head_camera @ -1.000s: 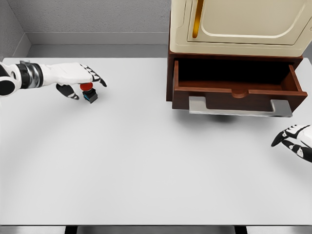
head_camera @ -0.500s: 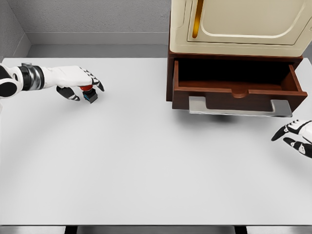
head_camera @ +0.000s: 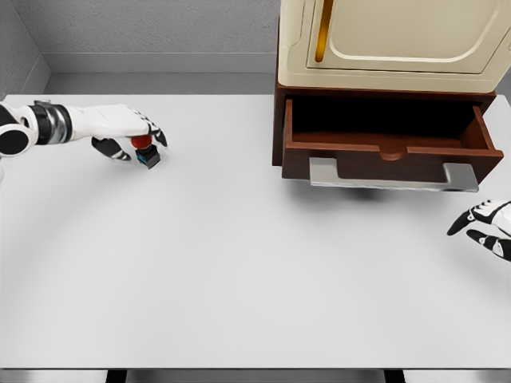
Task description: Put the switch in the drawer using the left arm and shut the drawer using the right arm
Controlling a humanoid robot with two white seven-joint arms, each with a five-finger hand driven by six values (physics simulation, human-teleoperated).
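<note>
1. The small switch [head_camera: 146,152], a dark teal-black block with a round red button on top, sits on the flat white tabletop [head_camera: 239,279] toward its far left side, well apart from the cabinet.
2. The left hand [head_camera: 120,130], white with black finger pads, reaches in from the left edge and lies over the switch. Its fingers are curled down around the red button, with the thumb below and the fingertips on the far side.
3. The switch's base appears to rest on the table; whether the fingers actually press on it or only cage it is hard to tell from this angle.
4. The dark brown wooden drawer [head_camera: 387,148] stands pulled out at the foot of the cream-coloured cabinet [head_camera: 391,40] at the far right of the table. Its inside is dark and shows nothing in it.
5. A flat grey metal handle [head_camera: 391,175] runs along the drawer's front, just below a small rounded notch in the front edge.
6. A narrow amber strip [head_camera: 321,32] runs upright on the cabinet's cream door.
7. The right hand [head_camera: 485,227] shows only partly at the right edge, near the table surface, below and to the right of the drawer and apart from it. Its visible fingers are loosely spread and hold nothing.
</note>
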